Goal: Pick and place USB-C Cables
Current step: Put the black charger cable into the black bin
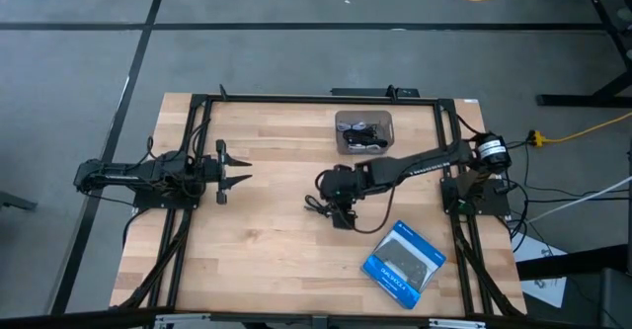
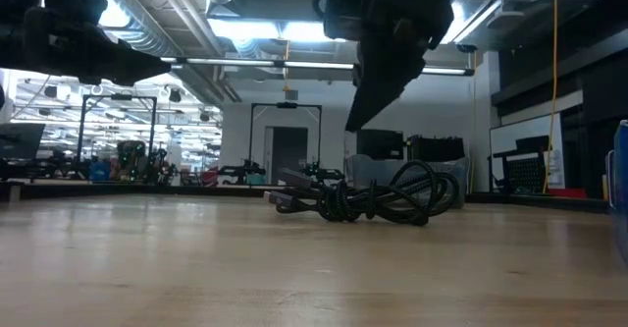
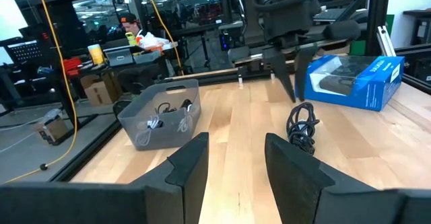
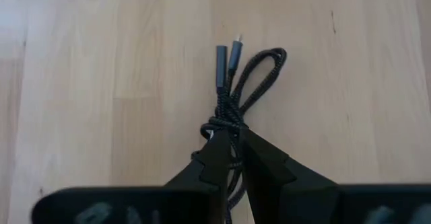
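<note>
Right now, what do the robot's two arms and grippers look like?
Both arms are dark, almost black, jointed, with thick black wiring running along them. The left gripper ends in two flat, tapering black fingers. The right gripper has the same wedge-shaped black fingers, and a round silver-white part sits near that arm's base.

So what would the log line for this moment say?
right end effector: above black braided coiled cable on wooden table | left end effector: open, waiting | clear plastic bin: holds cables

Black braided cable (image 4: 236, 109) bundled flat on wood; others (image 1: 361, 131) coiled together.
</note>
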Action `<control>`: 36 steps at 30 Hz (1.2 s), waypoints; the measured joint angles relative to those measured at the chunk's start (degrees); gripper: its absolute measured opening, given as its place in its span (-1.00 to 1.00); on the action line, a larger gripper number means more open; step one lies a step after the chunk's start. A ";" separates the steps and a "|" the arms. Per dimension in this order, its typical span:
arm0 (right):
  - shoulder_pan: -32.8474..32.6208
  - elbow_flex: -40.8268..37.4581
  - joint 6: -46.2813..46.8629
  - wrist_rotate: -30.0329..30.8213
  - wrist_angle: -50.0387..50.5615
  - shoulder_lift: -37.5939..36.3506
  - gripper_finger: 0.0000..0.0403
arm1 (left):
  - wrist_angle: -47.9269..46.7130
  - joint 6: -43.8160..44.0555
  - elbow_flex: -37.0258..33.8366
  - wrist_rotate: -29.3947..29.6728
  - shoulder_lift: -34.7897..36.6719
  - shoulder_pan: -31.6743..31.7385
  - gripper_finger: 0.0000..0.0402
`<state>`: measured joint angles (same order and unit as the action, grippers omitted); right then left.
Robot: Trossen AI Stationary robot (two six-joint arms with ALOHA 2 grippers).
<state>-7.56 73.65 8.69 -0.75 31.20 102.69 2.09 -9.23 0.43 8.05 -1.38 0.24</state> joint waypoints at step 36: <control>-1.78 -0.07 4.55 4.21 -1.87 10.26 -0.10 | 0.07 -0.01 0.00 0.00 -0.01 -0.01 -0.31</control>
<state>-9.33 73.58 13.23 3.46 29.34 112.95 2.15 -9.23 0.43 8.05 -1.39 0.23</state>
